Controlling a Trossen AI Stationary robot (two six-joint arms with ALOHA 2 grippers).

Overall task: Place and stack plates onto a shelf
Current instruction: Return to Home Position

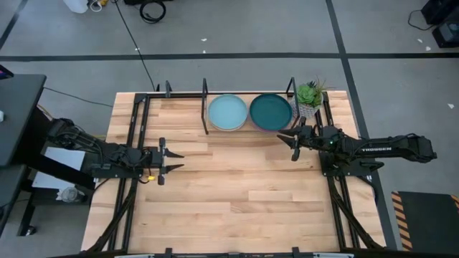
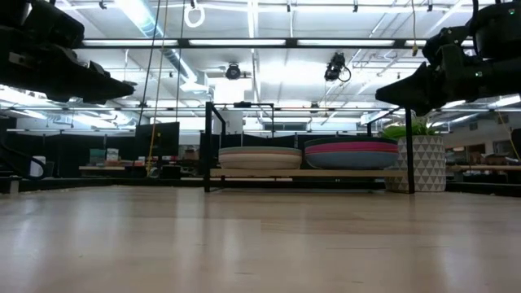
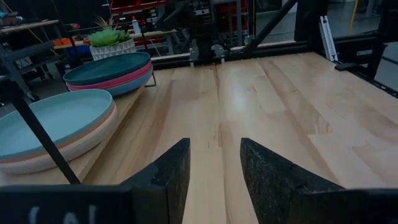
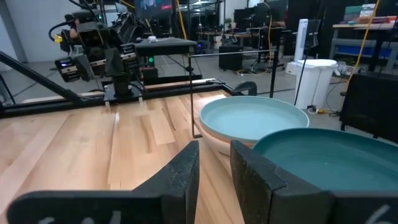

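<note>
The shelf (image 1: 205, 89), made of thin black rod with upright posts, runs along the far edge of the wooden table (image 1: 237, 201). In one bay two stacks of round matte plates lie flat, side by side, hollows up. An aqua plate (image 1: 228, 112) tops one stack. A teal plate (image 1: 270, 111) tops the other, the one nearer the plant (image 1: 310, 93). The left gripper (image 1: 178, 160) hovers well apart from the shelf, fingers spread, empty. The right gripper (image 4: 214, 149) hangs near the teal plate, fingers narrowly parted, empty.

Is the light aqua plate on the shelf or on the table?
On the shelf: the light aqua plate sits between its upright posts.
</note>
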